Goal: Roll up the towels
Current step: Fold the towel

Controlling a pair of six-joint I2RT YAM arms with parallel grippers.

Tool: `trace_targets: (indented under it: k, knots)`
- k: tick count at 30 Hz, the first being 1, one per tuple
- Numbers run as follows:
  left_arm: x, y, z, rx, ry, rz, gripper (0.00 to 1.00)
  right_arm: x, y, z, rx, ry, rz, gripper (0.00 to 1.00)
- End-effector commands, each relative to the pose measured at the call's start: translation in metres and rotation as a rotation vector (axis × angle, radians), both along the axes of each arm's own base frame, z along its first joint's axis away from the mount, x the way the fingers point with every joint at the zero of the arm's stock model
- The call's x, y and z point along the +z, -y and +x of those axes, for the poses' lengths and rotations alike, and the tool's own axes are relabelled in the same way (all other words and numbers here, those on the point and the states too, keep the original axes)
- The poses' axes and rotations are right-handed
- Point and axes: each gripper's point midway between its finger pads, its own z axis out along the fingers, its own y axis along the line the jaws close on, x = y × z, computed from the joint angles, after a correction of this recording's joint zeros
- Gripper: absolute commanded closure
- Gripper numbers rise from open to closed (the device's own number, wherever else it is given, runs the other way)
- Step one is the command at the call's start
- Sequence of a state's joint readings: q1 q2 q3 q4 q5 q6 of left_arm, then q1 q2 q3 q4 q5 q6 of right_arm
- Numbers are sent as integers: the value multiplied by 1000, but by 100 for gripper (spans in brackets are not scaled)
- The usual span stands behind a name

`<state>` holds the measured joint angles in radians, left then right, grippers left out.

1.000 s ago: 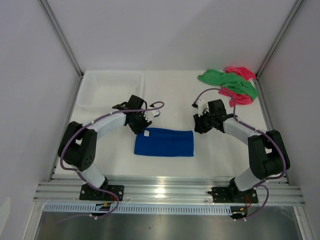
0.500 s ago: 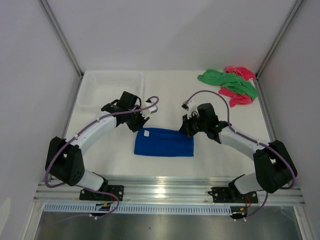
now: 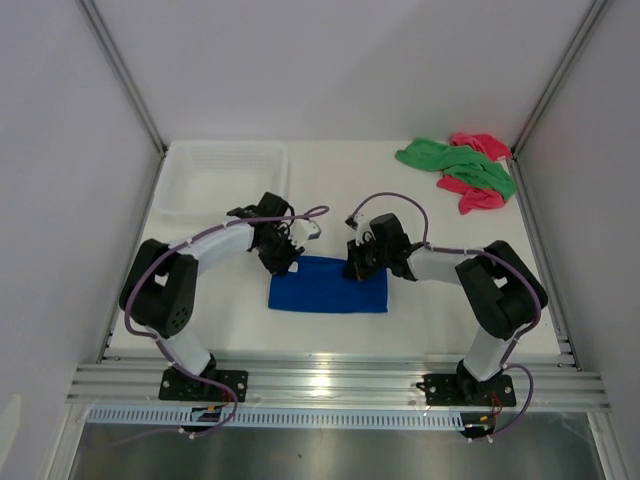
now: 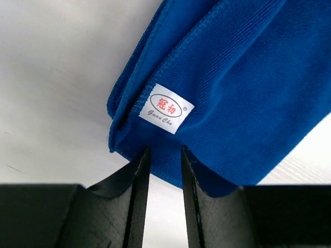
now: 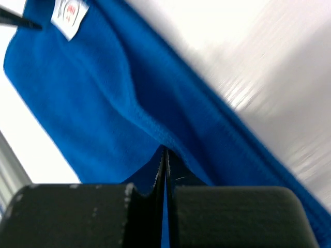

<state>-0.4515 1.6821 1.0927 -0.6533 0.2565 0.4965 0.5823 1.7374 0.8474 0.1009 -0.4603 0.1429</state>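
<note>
Right pincer (image 5: 164, 151), squeezed shut, meets the blue towel (image 3: 335, 287) just ahead, likely to start rolling. Left pincer (image 4: 161, 151): I cannot tell.

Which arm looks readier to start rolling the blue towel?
Left, probably: the left fingers stand apart at the tagged corner of the blue towel; the right fingers are shut at its far edge.

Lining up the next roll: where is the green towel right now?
In the top view the green towel lies crumpled at the far right corner of the table, overlapping the pink towel, well beyond the blue towel at centre.
</note>
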Motion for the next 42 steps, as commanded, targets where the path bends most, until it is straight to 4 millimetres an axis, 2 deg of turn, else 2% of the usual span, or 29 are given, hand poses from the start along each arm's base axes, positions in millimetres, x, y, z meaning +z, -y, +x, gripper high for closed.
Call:
trace_targets:
  k: [1,6,10,13,15,17,21,22,24,25,29,31,32,39,42]
  knots:
    - [2,1,17,37,38,-1,66,23,-8,39,-89,98,54,100]
    - [2,-1,22,49,61,5,64,28,6,58,-206,123,61,100]
    - [8,0,33,94,94,-10,60,10,22,70,-257,95,16,100]
    - [19,0,41,122,142,-35,57,7,28,74,-277,95,11,100]
    - [21,-1,43,129,156,-34,55,13,30,77,-279,106,9,100]
    - [20,-2,44,130,153,-27,55,30,30,82,-277,150,15,99]
    - [19,-2,45,161,147,-30,55,59,46,84,-317,220,-28,85]
    - [19,-2,45,165,148,-39,54,73,55,85,-349,257,-34,83]
    - [26,-2,49,169,180,-55,52,70,68,76,-359,250,-72,76]
    - [27,-2,51,171,186,-58,51,77,72,72,-361,262,-65,74]
    - [25,1,60,171,189,-51,52,60,84,56,-358,217,-77,71]
    - [16,4,57,163,145,-54,53,51,88,48,-361,187,-69,70]
    - [18,7,59,157,143,-61,53,50,86,47,-353,182,-49,69]
    - [-4,3,51,148,77,-26,56,28,85,43,-333,125,-50,68]
    - [-2,5,54,151,83,-33,69,21,86,46,-334,115,-39,69]
